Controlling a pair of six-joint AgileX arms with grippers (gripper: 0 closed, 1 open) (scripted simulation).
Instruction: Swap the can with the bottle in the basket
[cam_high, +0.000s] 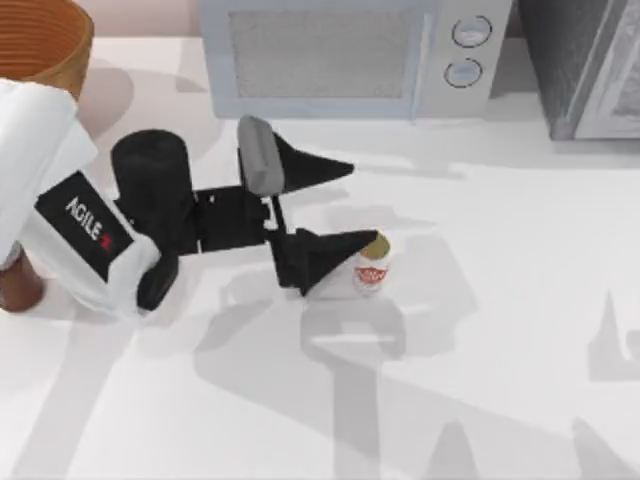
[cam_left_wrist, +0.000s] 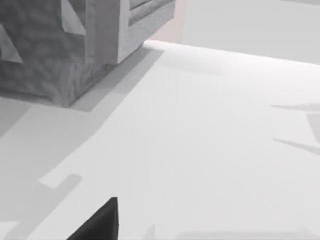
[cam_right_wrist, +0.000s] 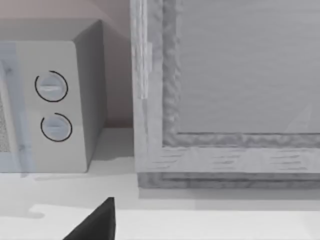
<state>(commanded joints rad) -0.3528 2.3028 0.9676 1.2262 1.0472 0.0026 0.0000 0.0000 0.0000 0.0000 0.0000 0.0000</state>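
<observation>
My left gripper (cam_high: 350, 208), fingers spread wide, lies beside the small round can (cam_high: 371, 268); the ribbed wicker basket (cam_high: 45, 42) is cut off at the table's far left corner

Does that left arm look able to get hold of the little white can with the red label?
Probably yes: the left pincer is open, one finger already beside the white red-labelled can, nothing between.
</observation>
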